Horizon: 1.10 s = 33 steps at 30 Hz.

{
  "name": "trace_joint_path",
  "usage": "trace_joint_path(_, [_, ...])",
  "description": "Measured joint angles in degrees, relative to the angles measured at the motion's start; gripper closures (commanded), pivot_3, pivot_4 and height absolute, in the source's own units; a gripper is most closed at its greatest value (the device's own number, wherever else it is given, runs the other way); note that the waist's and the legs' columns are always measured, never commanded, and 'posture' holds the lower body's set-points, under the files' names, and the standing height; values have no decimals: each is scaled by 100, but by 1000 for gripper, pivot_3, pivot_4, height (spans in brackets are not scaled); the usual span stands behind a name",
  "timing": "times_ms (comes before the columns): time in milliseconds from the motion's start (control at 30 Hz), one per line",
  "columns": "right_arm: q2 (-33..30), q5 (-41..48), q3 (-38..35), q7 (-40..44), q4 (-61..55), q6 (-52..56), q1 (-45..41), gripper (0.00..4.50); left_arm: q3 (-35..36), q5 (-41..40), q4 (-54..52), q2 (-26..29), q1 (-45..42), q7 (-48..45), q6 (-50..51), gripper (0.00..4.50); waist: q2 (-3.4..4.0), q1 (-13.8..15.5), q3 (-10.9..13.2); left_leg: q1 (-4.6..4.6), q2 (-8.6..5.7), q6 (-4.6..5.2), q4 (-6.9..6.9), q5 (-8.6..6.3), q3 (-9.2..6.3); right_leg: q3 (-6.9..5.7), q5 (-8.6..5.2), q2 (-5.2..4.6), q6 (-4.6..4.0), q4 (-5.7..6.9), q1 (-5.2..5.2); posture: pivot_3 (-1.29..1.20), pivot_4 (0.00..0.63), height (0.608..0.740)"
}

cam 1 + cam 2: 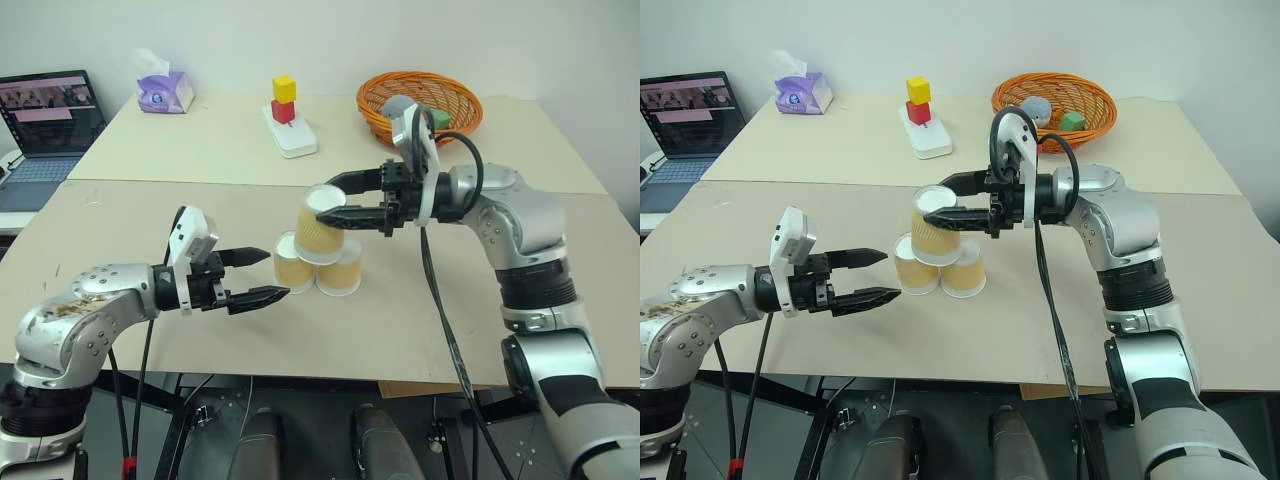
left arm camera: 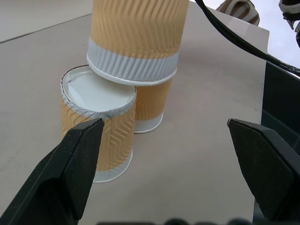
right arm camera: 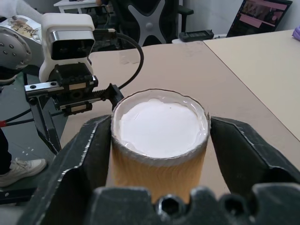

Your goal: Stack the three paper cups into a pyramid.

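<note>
Now the last step is nearly done. Two cups sit upside down, side by side and touching, on the tabletop [image 1: 480,320]: the left cup [image 1: 289,262] and the right cup [image 1: 341,270]. The top cup [image 1: 323,225] rests upside down across them, tipped a little toward the left.

The right gripper [image 1: 338,197] has its fingers around the top cup, one on each side. Its fingers look just spread apart, with a thin gap beside the cup in the right wrist view, so the cup seems let go.

The left gripper [image 1: 268,274] waits wide open, just beside the left cup, holding nothing.

Next, I think the right gripper should pull back slowly and straight, so it does not knock the pyramid down.
</note>
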Motion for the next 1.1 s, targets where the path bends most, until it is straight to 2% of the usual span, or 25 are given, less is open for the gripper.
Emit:
trace_joint_path(200, [-103, 81, -48, 143, 31, 17, -1, 80, 0, -18, 1, -14, 0, 41, 0, 0, 0, 3, 2, 0, 0, 0, -1, 0, 0, -1, 0, 0, 0, -2, 0, 0, 150, 658])
trace_joint_path(600, [-510, 568, -774, 310, 456, 208, -49, 80, 12, -61, 113, -107, -109, 62, 11, 0, 0, 7, 3, 0, 0, 0, -2, 0, 1, 0, 0, -1, 0, -4, 1, 0, 150, 658])
trace_joint_path(700, [-684, 563, -980, 254, 553, 171, 52, 80, 296, -313, 118, -166, -108, 228, 145, 0, -1, 7, 5, -1, 1, 0, -3, 0, 0, 0, 0, 0, 0, -6, 1, 0, 150, 658])
trace_joint_path(800, [-780, 552, -1440, -245, 518, 77, 451, 80, 1072, -871, 175, -310, -96, 817, 441, 0, 0, 4, 7, -1, 3, 1, -4, 0, -2, 4, 0, -2, 0, -5, 2, 0, 150, 658])
trace_joint_path(900, [-790, 544, -1873, -783, -26, -115, 1158, 80, 1769, -1393, 193, -454, 120, 1462, 694, 0, 0, 10, 7, -2, 12, 2, -6, -1, -11, 4, 0, -2, 0, -7, 3, 0, 150, 658])
trace_joint_path(1000, [-674, 532, -2561, -1832, -517, -117, 1960, 80, 2318, -1609, 215, -614, 477, 2057, 778, 0, -1, 24, 8, -3, 10, 1, -3, 0, -35, 6, 0, -6, 1, -5, 5, 0, 150, 658])
trace_joint_path(1100, [-415, 318, -2943, -2829, -665, -177, 2441, 80, 2440, -1597, 251, -704, 596, 2369, 741, 0, 0, 24, 7, 1, 3, -9, 0, 5, -9, 4, 3, -5, 5, -2, 8, 0, 150, 658])
